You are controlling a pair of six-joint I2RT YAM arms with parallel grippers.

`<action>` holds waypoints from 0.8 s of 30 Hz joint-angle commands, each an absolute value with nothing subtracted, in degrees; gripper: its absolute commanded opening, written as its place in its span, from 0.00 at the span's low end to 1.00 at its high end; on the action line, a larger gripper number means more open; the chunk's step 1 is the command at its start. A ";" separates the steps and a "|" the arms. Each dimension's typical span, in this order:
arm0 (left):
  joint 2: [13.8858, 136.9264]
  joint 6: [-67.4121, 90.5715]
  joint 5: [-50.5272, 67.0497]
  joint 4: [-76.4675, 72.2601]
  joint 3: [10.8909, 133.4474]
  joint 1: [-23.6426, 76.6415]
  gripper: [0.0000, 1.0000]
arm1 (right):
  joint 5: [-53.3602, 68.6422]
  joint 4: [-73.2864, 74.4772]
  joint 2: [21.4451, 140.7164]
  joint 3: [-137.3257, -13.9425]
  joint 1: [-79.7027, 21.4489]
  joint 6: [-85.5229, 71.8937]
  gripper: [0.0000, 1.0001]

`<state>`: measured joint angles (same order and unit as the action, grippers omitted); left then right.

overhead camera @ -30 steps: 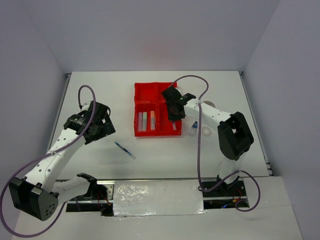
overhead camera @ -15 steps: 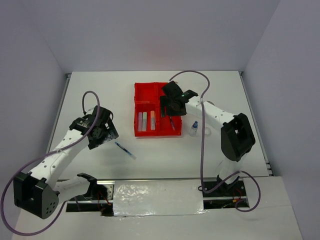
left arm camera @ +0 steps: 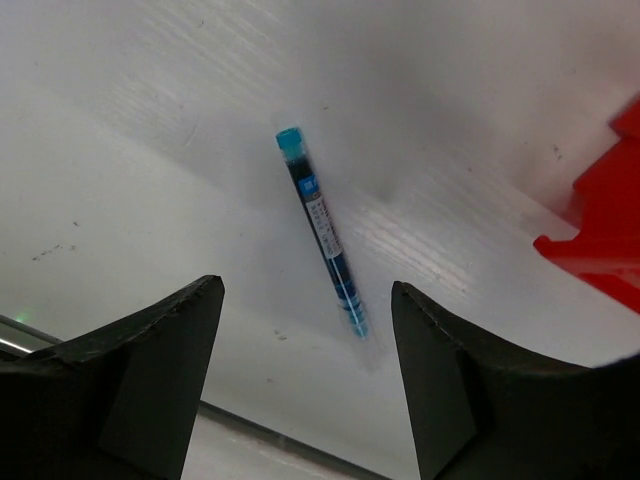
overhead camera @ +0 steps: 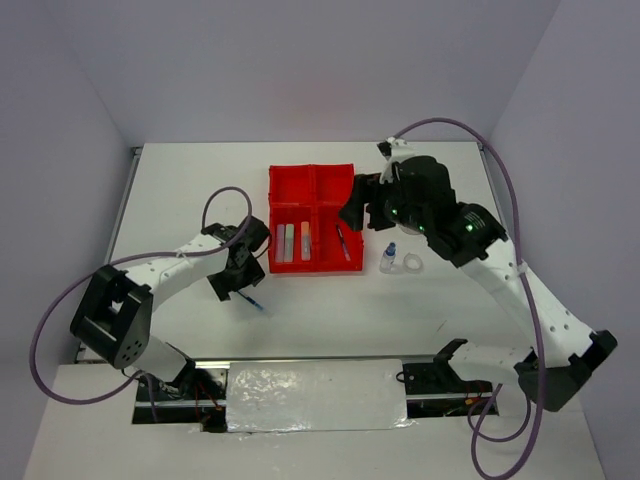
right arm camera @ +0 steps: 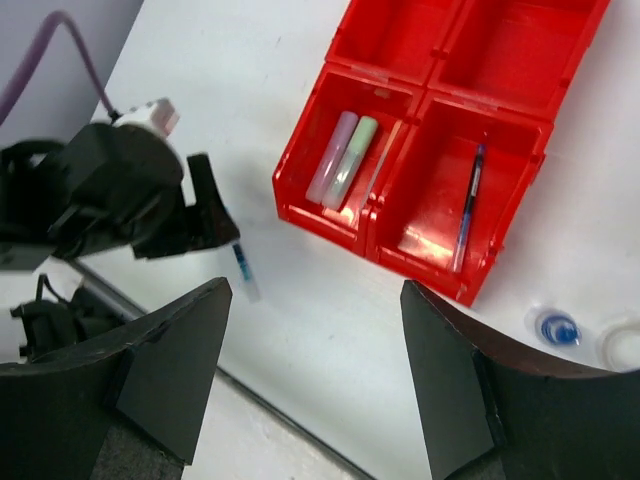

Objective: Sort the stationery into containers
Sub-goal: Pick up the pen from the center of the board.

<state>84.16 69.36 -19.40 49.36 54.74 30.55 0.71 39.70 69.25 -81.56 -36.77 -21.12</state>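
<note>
The red tray [overhead camera: 310, 170] holds three stubby sticks [overhead camera: 294, 241] in its near left compartment and a thin dark pen [overhead camera: 343, 240] in its near right one. In the right wrist view the pink stick [right arm camera: 330, 157] and the green stick [right arm camera: 356, 155] lie side by side, with the pen [right arm camera: 468, 205] one compartment over. A second pen [left arm camera: 322, 230], blue-capped, lies on the table just ahead of my open left gripper [left arm camera: 305, 385]. My right gripper [right arm camera: 315, 385] hangs open and empty high above the tray. A blue-capped bottle [overhead camera: 388, 258] and a white ring [overhead camera: 412, 263] sit right of the tray.
The tray's corner [left arm camera: 598, 215] shows at the right of the left wrist view. The table's near edge runs on my side of the loose pen [overhead camera: 252, 300]. The left gripper [right arm camera: 150, 200] also shows in the right wrist view.
My right gripper opened, left the pen in the near right compartment and rose away. My left arm swung right and down to the loose pen, its jaws narrowing a little.
</note>
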 commanded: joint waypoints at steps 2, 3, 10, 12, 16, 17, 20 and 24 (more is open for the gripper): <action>87.00 75.93 -20.74 49.66 56.52 31.20 0.79 | 2.29 45.70 64.52 -77.52 -37.09 -19.25 0.77; 87.36 76.20 -20.39 48.44 55.38 31.20 0.78 | 2.20 46.49 63.64 -77.00 -37.09 -19.16 0.77; 90.08 77.34 -16.00 39.30 47.91 31.29 0.61 | 4.29 49.04 59.07 -76.73 -37.00 -18.20 0.77; 90.61 78.39 -15.65 37.37 46.41 31.38 0.47 | 6.06 48.96 58.19 -76.73 -37.09 -17.67 0.78; 88.70 81.02 -14.15 34.72 42.11 32.25 0.14 | 7.21 50.01 58.01 -77.87 -37.00 -16.79 0.79; 87.46 81.73 -15.02 34.98 40.62 32.60 0.07 | 7.12 50.18 58.18 -78.22 -37.00 -16.70 0.79; 79.83 84.63 -19.31 39.69 40.51 34.88 0.00 | 7.21 50.45 58.53 -79.62 -37.00 -16.44 0.79; 69.97 79.31 -26.17 42.89 46.74 37.69 0.00 | 5.46 51.32 59.41 -81.55 -36.65 -16.08 0.80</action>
<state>75.85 81.21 -19.62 40.34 42.04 35.62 6.26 50.52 59.22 -77.89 -36.75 -17.43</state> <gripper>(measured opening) 0.051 0.795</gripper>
